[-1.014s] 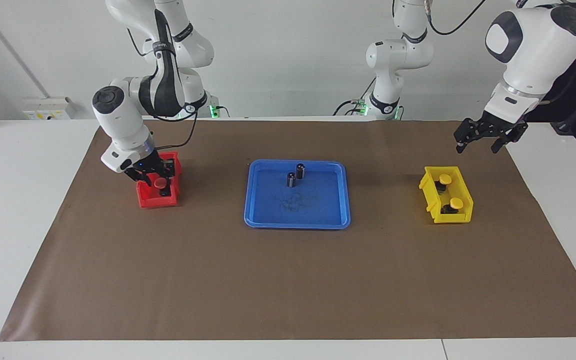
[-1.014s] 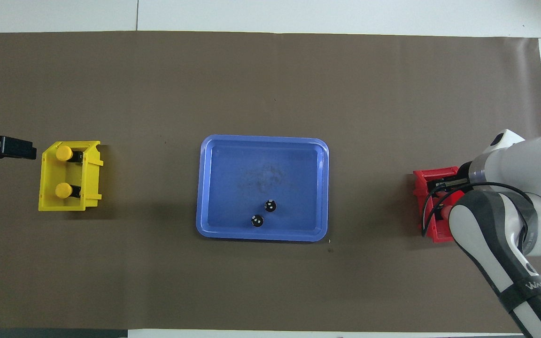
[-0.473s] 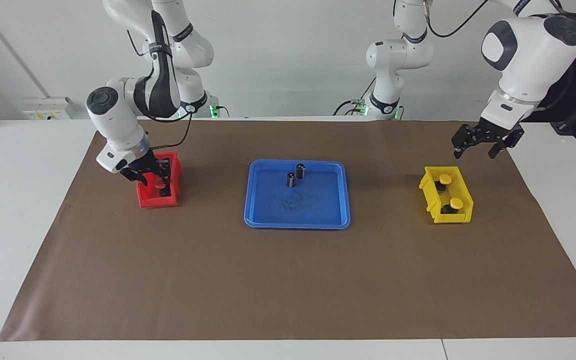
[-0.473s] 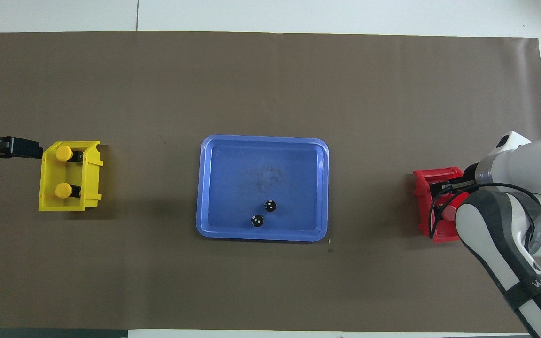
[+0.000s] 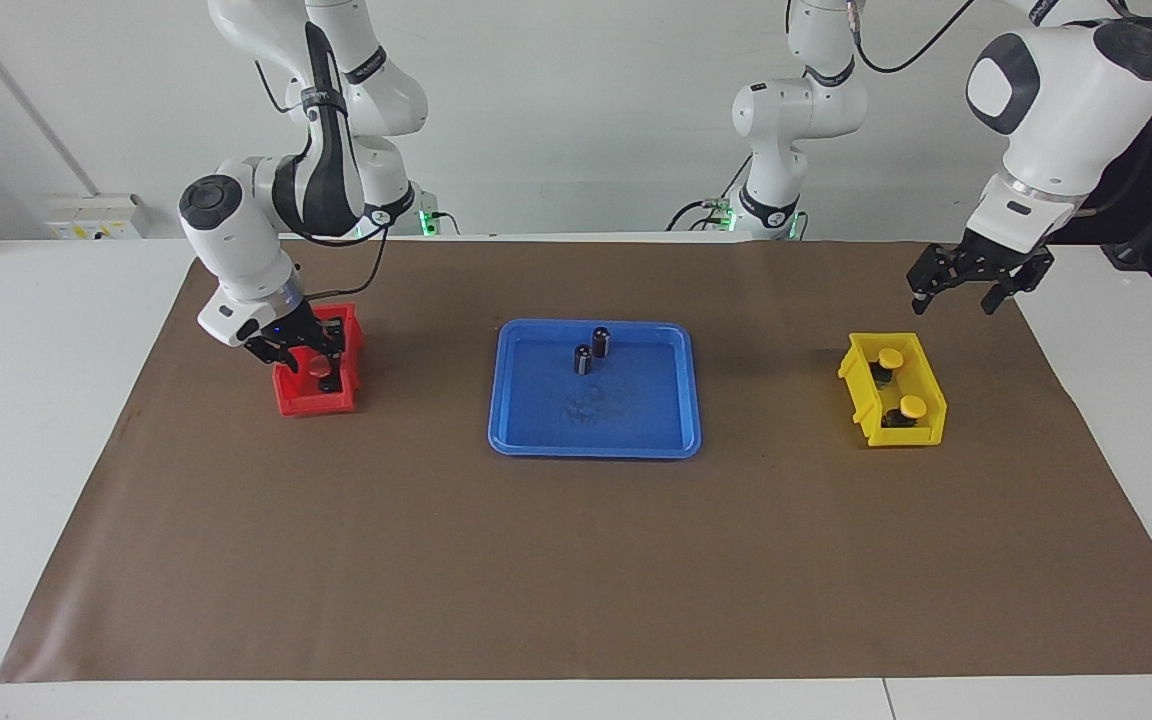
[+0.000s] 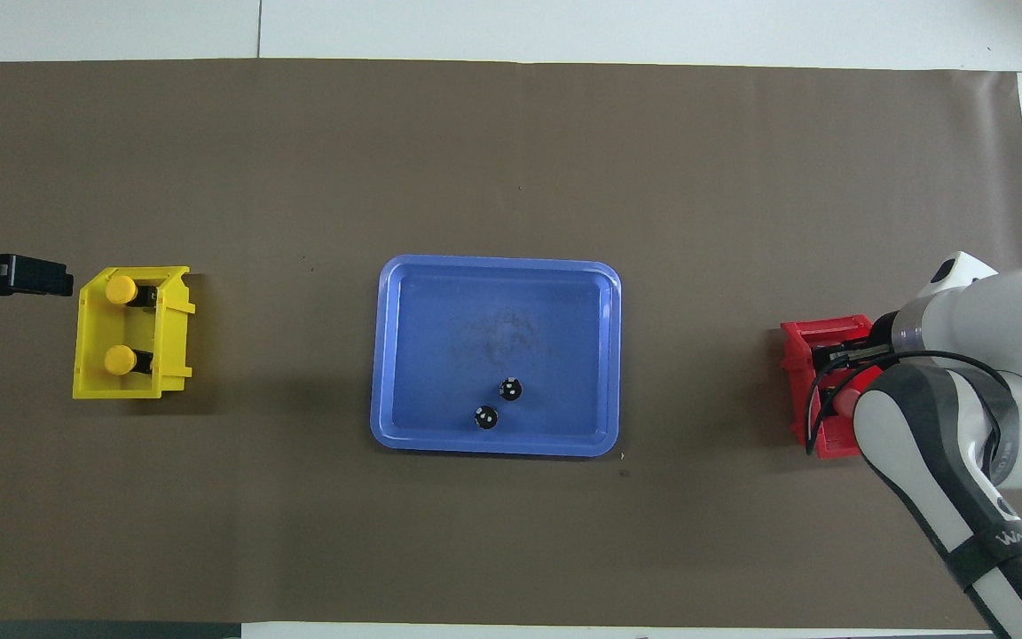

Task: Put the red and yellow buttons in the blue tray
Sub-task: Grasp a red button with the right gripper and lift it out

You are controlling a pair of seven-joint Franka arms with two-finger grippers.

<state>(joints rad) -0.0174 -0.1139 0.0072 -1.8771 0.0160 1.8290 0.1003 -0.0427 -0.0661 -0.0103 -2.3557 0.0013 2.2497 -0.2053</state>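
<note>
The right gripper (image 5: pixel 308 358) is down in the red bin (image 5: pixel 314 402), and its fingers are part open near a red button (image 5: pixel 319 369). I can see just this one red button, because the gripper and arm hide much of the bin. The left gripper (image 5: pixel 971 281) hangs in the air with its fingers wide open and nothing in them. It is up above the brown mat (image 5: pixel 576 560), near the yellow bin (image 5: pixel 871 412).

The brown mat covers most of the white table (image 5: pixel 36 400). The blue tray (image 5: pixel 511 430) sits flat in the middle of the mat, between the two bins. No red or yellow button is in the tray. Two dark cylinders (image 5: pixel 591 351) stand up in it, close together, in the part nearer to the robots.

The red bin is at the right arm's end of the table. The yellow bin is at the left arm's end. Two yellow buttons (image 5: pixel 901 383) sit inside the yellow bin, one nearer to the robots than the other. Each has a round yellow cap on a small black base.
</note>
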